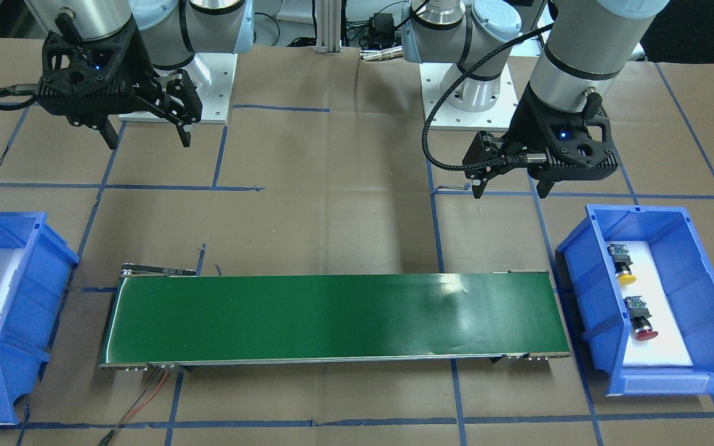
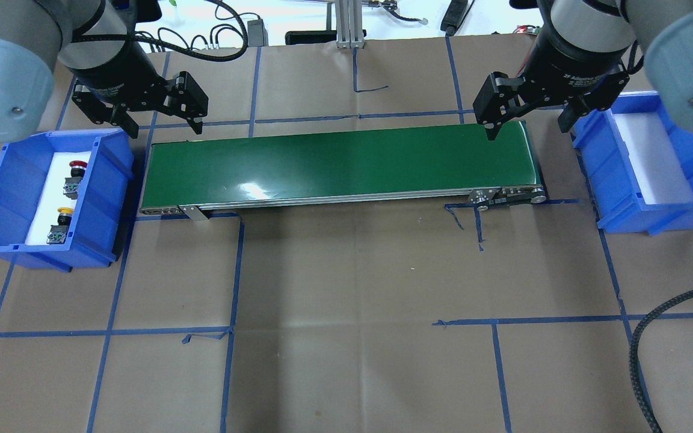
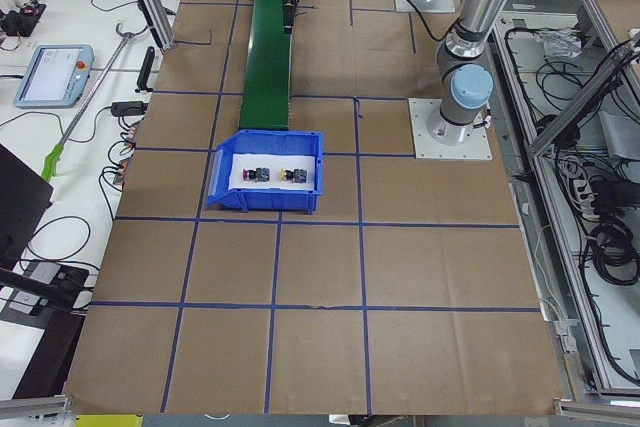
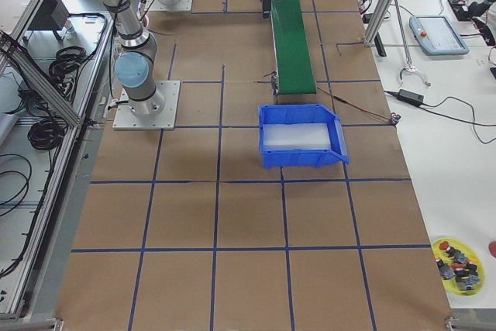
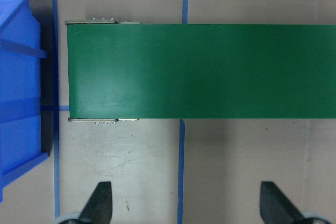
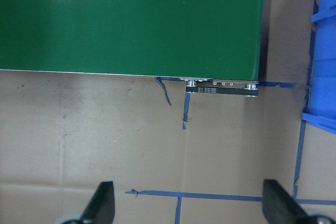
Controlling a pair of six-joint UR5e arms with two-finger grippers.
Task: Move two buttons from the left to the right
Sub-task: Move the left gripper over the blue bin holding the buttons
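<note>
Buttons, count two: yellow button (image 2: 61, 225) and red button (image 2: 74, 175) lie apart in the left bin (image 2: 15, 174), one of two blue bins. The right bin (image 2: 608, 174) stands past the single green belt (image 2: 340, 162). Two tools, left tool (image 2: 166, 129) and right tool (image 2: 527, 131), hang above the desk (image 2: 352, 288), jaws spread wide, gripping nothing.

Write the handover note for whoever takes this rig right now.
Left claw: open, holding nothing, by the left end of the green belt.
Right claw: open, holding nothing, by the belt's right end.
Red button and yellow button: both lying in the left blue bin.
Done: no button transported yet.
Left: get both buttons into the right blue bin.
</note>
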